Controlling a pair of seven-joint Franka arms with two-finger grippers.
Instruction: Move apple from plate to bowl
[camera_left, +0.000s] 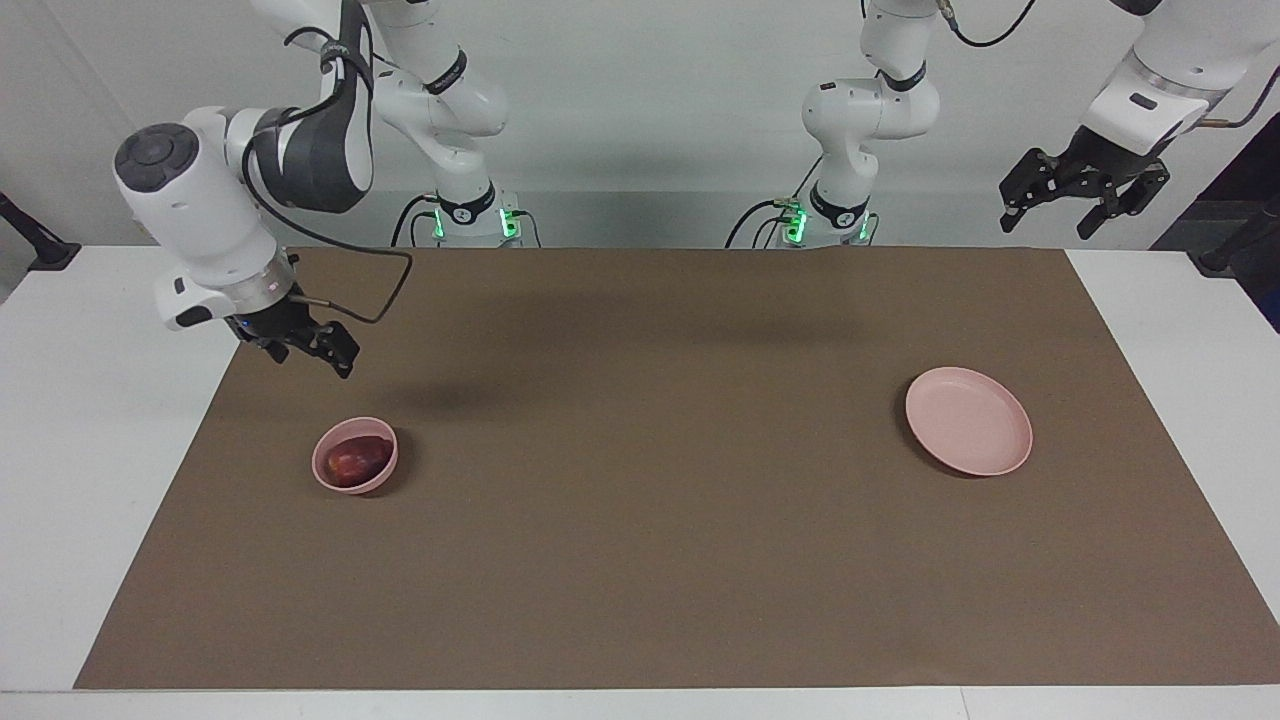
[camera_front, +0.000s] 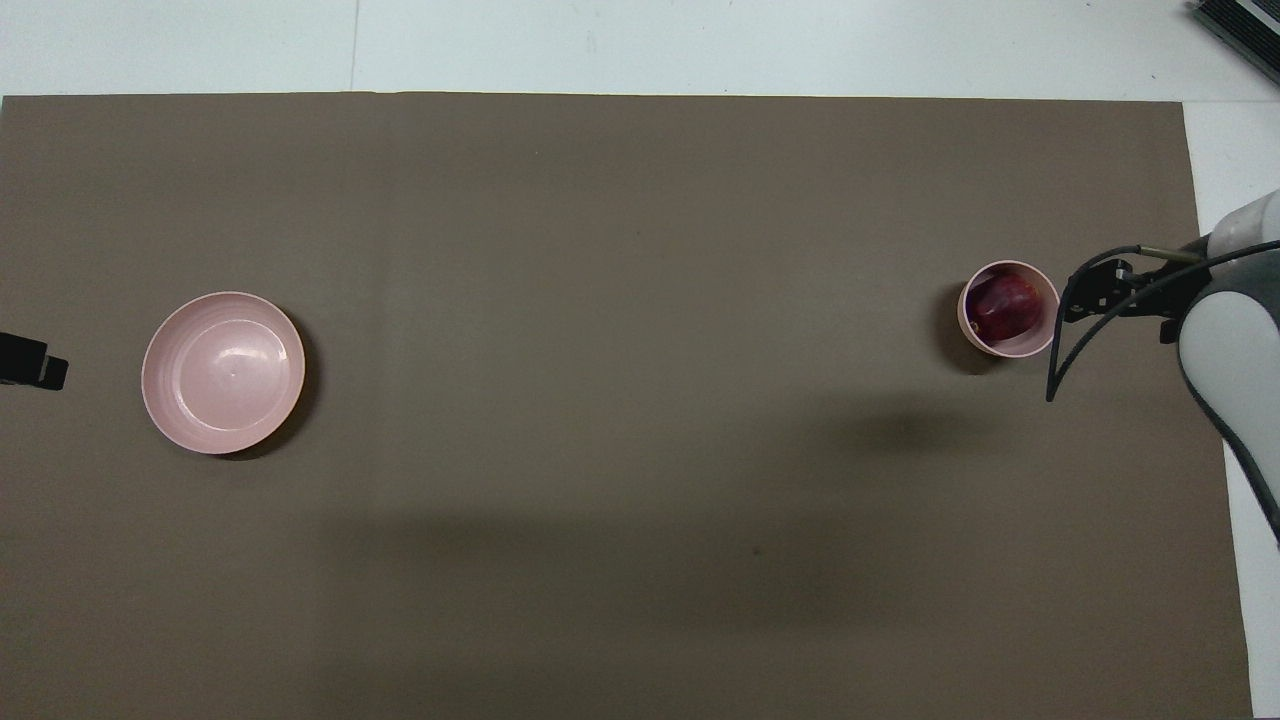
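We see the apple (camera_left: 350, 461) lying in the bowl (camera_left: 329, 482) toward the right arm's end of the brown mat (camera_left: 640, 520), at about nine o'clock in the facing view; the plate (camera_left: 968, 420) sits bare at three o'clock, well apart. The right gripper (camera_left: 318, 345) hangs in the air near the bowl, holding nothing (its jaws are wide open). The left gripper (camera_left: 1085, 195) waits raised off the mat's corner, jaws wide.
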